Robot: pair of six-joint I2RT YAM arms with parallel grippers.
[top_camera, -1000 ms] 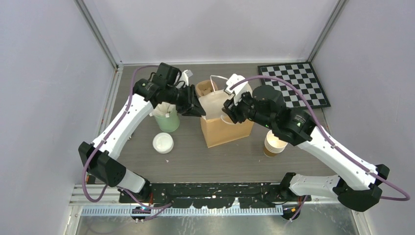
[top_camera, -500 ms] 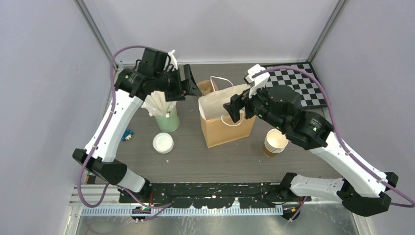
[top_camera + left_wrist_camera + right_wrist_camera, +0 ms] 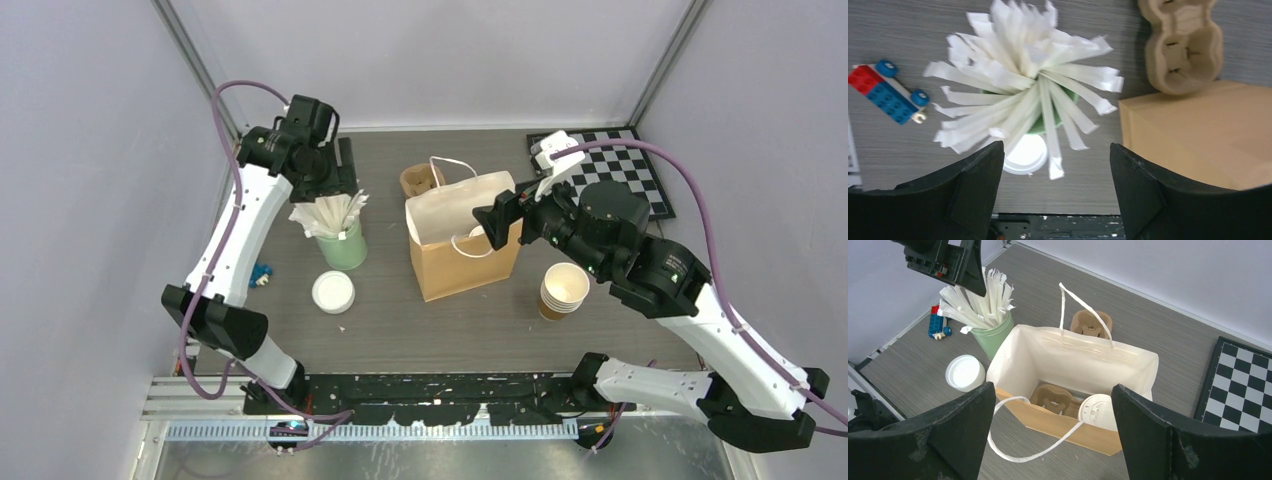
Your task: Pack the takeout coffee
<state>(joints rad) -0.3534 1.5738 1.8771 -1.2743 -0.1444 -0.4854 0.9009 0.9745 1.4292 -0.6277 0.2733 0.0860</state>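
Showing the packing station from above and from both wrists. The takeout coffee (image 3: 1096, 411), with its white lid on, stands inside the open brown paper bag (image 3: 465, 268) at the middle of the worktop (image 3: 400, 330). It is just beside a moulded pulp cup carrier (image 3: 1052, 397) that lies on the bag floor. Whether the cup sits in a slot of that carrier cannot be told.

The right claw (image 3: 1053, 387) hangs above the bag mouth with its jaws spread wide and nothing between them. One bag handle droops over the near wall and the other stands upright. The left claw (image 3: 1055, 150), also wide and empty, hangs over the green cup (image 3: 343, 248) filled with paper-wrapped straws (image 3: 1023, 85), apart from the bag.

A loose white lid (image 3: 333, 292) lies near the green cup. A second cup carrier (image 3: 420, 180) lies behind the bag. A stack of lidless cups (image 3: 563, 290) stands to the bag's right, a chessboard (image 3: 620, 175) occupies the far right corner, and a small toy of red and blue blocks (image 3: 885, 92) lies at the left.
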